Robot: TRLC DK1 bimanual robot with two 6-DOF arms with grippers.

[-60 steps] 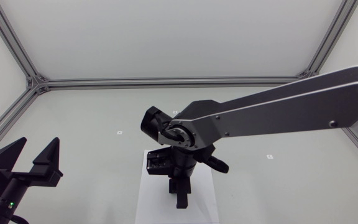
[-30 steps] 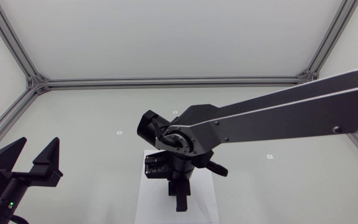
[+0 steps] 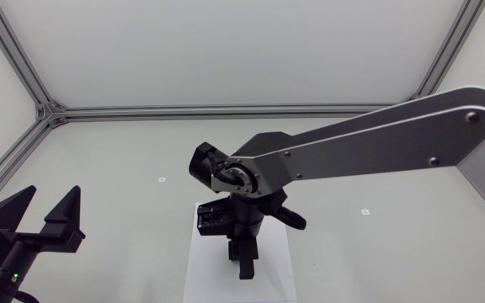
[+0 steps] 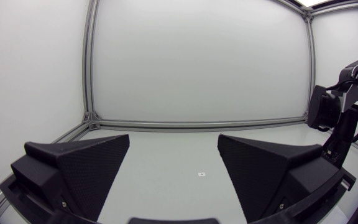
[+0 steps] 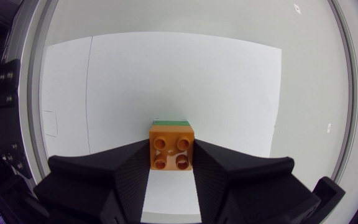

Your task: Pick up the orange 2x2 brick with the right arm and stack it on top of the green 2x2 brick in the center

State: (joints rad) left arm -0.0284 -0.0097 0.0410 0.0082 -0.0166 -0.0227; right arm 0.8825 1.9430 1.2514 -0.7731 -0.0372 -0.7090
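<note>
Lower centre of the head view: right gripper over the white sheet, its fingers closed against both sides of the orange brick. A thin edge of the green brick shows only in the right wrist view, just beyond it, apparently underneath. Lower left: left gripper, fingers spread wide.

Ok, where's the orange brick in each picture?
Head view: not visible, probably hidden beneath the right gripper, above the white sheet.
Left wrist view: not in it; only the right arm shows, far off.
Right wrist view: the orange brick sits between the right gripper's fingers, a green brick edge just beyond.
Shared landmark: the right arm with its gripper.
</note>
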